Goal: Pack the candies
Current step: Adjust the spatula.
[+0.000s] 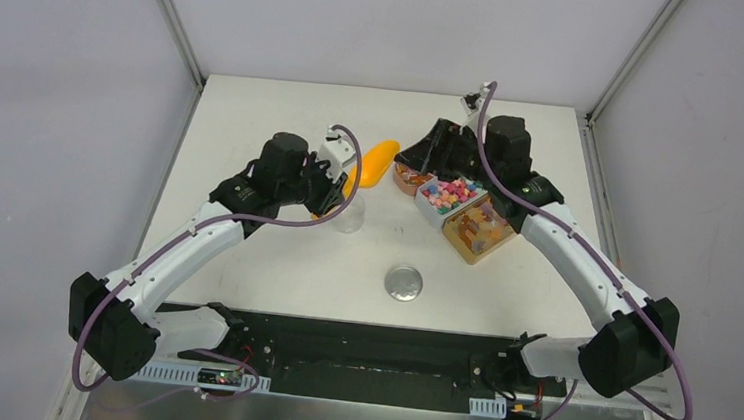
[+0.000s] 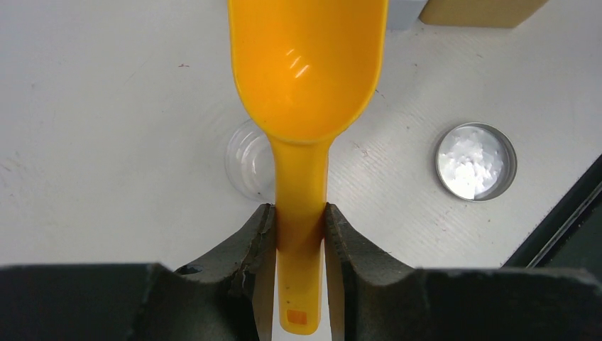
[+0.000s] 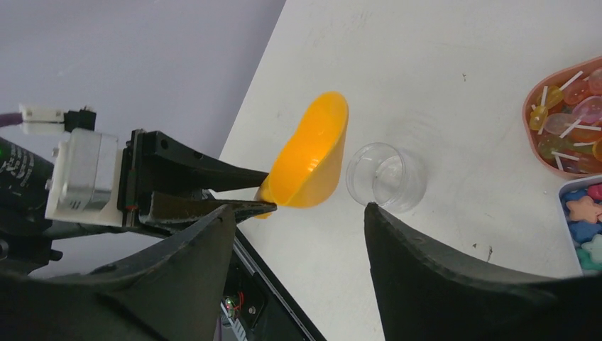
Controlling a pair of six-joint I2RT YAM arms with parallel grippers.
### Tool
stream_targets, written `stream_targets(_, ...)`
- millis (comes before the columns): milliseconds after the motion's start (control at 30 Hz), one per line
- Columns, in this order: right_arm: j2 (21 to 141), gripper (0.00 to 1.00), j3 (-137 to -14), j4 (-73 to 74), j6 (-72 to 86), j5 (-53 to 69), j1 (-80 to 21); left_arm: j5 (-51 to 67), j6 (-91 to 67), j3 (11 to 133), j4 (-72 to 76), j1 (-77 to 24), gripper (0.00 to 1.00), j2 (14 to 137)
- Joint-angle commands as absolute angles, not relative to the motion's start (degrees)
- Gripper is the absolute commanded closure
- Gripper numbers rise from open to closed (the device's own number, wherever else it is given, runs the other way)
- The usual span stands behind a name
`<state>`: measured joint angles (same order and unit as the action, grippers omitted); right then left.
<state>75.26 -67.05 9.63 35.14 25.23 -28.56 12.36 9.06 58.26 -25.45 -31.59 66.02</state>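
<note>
- Top view: the left gripper (image 1: 342, 180) holds the scoop (image 1: 379, 160) just beyond the jar (image 1: 348, 214), arm stretched forward and bent inward at the elbow
- The candies (image 1: 455, 192) lie in trays (image 1: 426, 206) to the right of the jar, apart from the scoop; the lid (image 1: 403, 283) lies nearer the arm bases
- The right gripper (image 1: 417, 158) hangs at the far end of the trays, its arm reaching forward from the right
- Left wrist view: the fingers (image 2: 248, 241) are clamped tight on the scoop's handle; the bowl is empty and tilted over the table (image 2: 106, 106)
- The jar sits under the handle and looks empty, and the lid lies off to the side, inside up
- Likely step: scoop in hand, nothing loaded yet; next the left gripper would hand it over to the right gripper
- Right wrist view: its fingers stand wide apart with nothing between them, facing the scoop and jar
- Lollipops and star sweets show at the right edge
- The right arm is about to take the scoop from the left gripper
</note>
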Motion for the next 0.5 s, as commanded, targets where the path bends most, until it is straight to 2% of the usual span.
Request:
stream_targets(0,77.7,0.34,-70.9,12.6,32.5,24.7,-28.7,16.4,12.9,57.5,-24.4,-33.0,1.00,64.6)
stream_targets(367,81.7,0.59,-72.4,16.2,31.3,24.0,-28.8,18.2,22.4,56.8,-24.5,-34.8,1.00,63.0)
stream_targets(467,81.6,0.73,-72.0,15.9,31.5,24.2,-28.8,18.0,24.3,56.8,-24.5,-34.9,1.00,62.0)
